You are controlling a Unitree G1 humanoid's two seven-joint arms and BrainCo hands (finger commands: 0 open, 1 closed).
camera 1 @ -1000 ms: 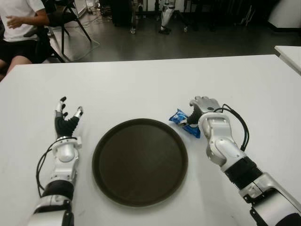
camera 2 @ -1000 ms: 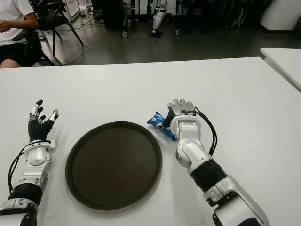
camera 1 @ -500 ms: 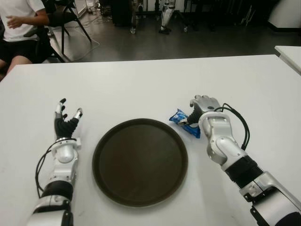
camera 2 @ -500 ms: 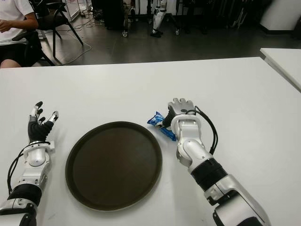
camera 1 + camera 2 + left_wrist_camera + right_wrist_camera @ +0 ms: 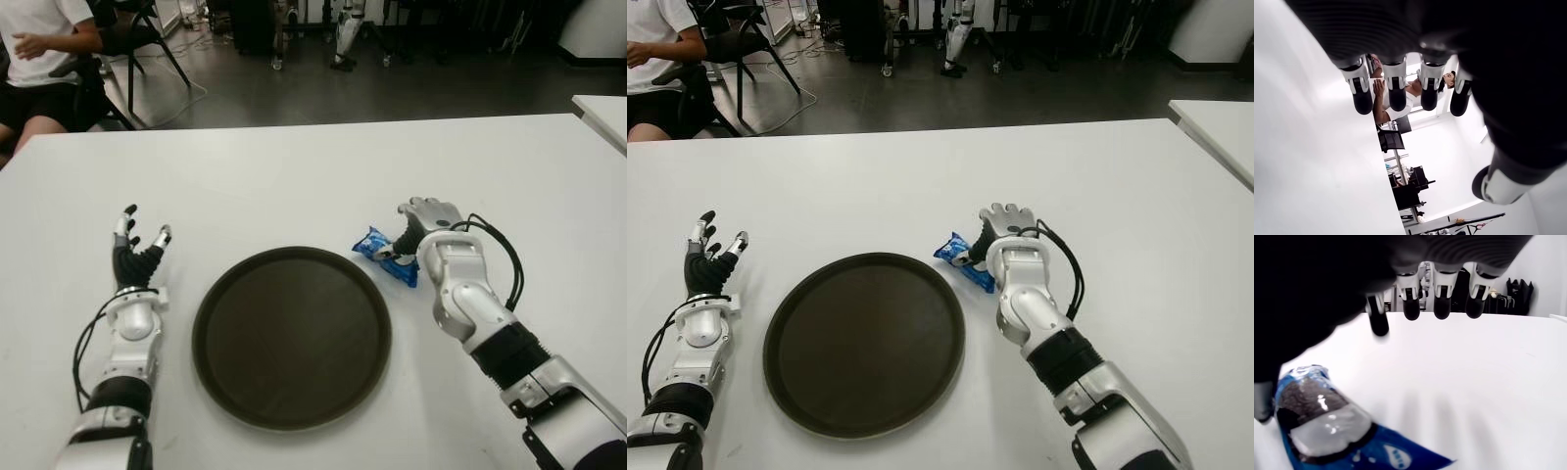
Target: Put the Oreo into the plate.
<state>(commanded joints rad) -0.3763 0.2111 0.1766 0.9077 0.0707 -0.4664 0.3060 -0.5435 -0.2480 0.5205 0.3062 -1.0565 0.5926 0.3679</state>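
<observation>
A blue Oreo packet [image 5: 384, 256] lies on the white table [image 5: 294, 176], just off the upper right rim of the round dark plate [image 5: 292, 336]. My right hand [image 5: 409, 231] sits right beside and partly over the packet's right end. In the right wrist view its fingers [image 5: 1436, 303] are stretched out above the table and the thumb stands beside the Oreo packet [image 5: 1322, 426], without closing on it. The plate holds nothing. My left hand [image 5: 138, 241] shows left of the plate, fingers spread and pointing up, holding nothing.
A person [image 5: 39, 54] sits on a chair beyond the table's far left corner. A second white table [image 5: 602, 113] stands at the right. Dark equipment and chair legs stand on the floor behind the far edge.
My right wrist has edged slightly to the right beside the packet. The Oreo packet, the plate and the left hand have not moved.
</observation>
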